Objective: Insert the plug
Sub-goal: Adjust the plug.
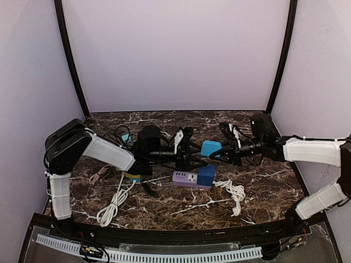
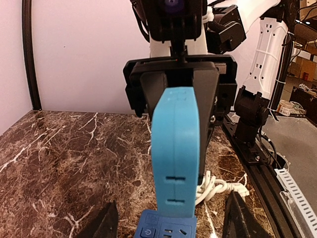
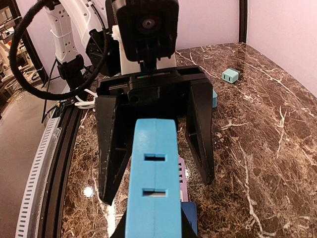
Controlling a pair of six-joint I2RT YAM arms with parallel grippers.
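Observation:
The light-blue plug (image 1: 210,148), a flat block with two slots in its side, hangs above the marble table between the two arms. My right gripper (image 3: 151,232) is shut on it; its black fingers (image 3: 122,232) press against both sides at the bottom of the right wrist view. My left gripper (image 2: 172,203) stands open, its fingers (image 2: 106,223) well apart on either side of the plug (image 2: 176,148) and not touching it. Just below the plug's lower end lies the dark-blue socket cube (image 2: 166,229), joined to a purple power strip (image 1: 184,177).
White cables lie coiled at the front left (image 1: 112,205) and right of the strip (image 1: 236,192). A small teal adapter (image 3: 230,75) sits on the table toward the back left. Another teal piece (image 1: 133,177) lies under the left arm. Black poles and purple walls enclose the table.

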